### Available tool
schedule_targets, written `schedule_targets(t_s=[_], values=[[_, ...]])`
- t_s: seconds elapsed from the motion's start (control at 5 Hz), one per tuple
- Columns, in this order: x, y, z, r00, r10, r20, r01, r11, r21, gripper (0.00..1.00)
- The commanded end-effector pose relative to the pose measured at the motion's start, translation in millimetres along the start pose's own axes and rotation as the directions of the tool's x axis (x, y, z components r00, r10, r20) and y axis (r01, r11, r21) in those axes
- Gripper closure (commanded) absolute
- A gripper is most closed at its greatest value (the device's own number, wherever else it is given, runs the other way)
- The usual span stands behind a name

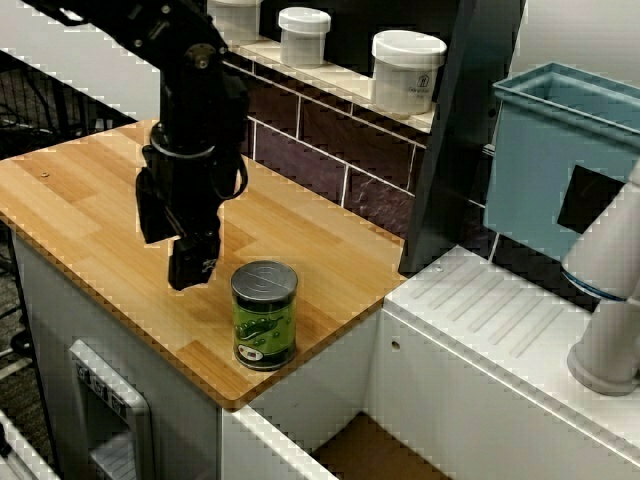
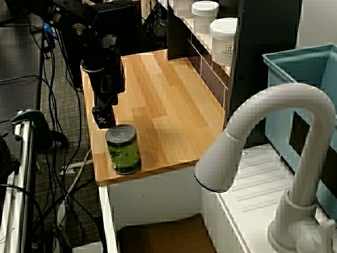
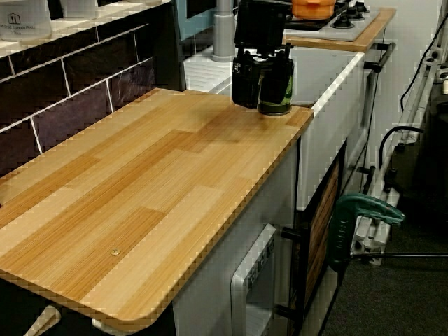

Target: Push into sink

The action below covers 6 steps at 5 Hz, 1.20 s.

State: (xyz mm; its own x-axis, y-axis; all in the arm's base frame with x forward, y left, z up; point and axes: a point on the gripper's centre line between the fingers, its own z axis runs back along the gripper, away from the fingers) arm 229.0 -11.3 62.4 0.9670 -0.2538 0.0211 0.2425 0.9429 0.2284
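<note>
A green can (image 1: 265, 314) with a grey metal lid stands upright on the wooden countertop (image 1: 300, 232), close to the corner that borders the sink (image 1: 375, 452). The black gripper (image 1: 190, 262) hangs just behind the can on the side away from the sink, its tip low over the wood and very near the can; from here I cannot tell whether the two actually touch. Its fingers are open with nothing between them, though the dark housing makes that hard to see. The sink drops away just past the counter's edge, white walls and a brown bottom showing below the can. Beyond it lies a ridged white drainboard (image 1: 500, 320), with a white faucet (image 2: 274, 132) arching over and a blue-teal bin (image 1: 555, 170) standing behind. White jars (image 1: 406, 70) line the tiled ledge along the back.
</note>
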Motion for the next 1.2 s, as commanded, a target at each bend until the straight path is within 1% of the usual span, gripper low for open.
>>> schedule_targets(t_s=[0.0,0.2,0.6,0.8,1.0], values=[[14.7,12,15.3,0.999,0.018,0.04,-0.018,1.0,-0.022,0.0],[13.0,15,17.4,0.999,0.02,0.041,-0.019,0.999,-0.039,0.0],[11.3,4,20.5,0.998,0.005,0.056,-0.002,0.998,-0.06,0.0],[15.7,-1,18.5,0.995,0.07,0.073,-0.066,0.996,-0.066,0.0],[20.5,-3,15.7,0.995,0.074,0.07,-0.07,0.996,-0.055,0.0]])
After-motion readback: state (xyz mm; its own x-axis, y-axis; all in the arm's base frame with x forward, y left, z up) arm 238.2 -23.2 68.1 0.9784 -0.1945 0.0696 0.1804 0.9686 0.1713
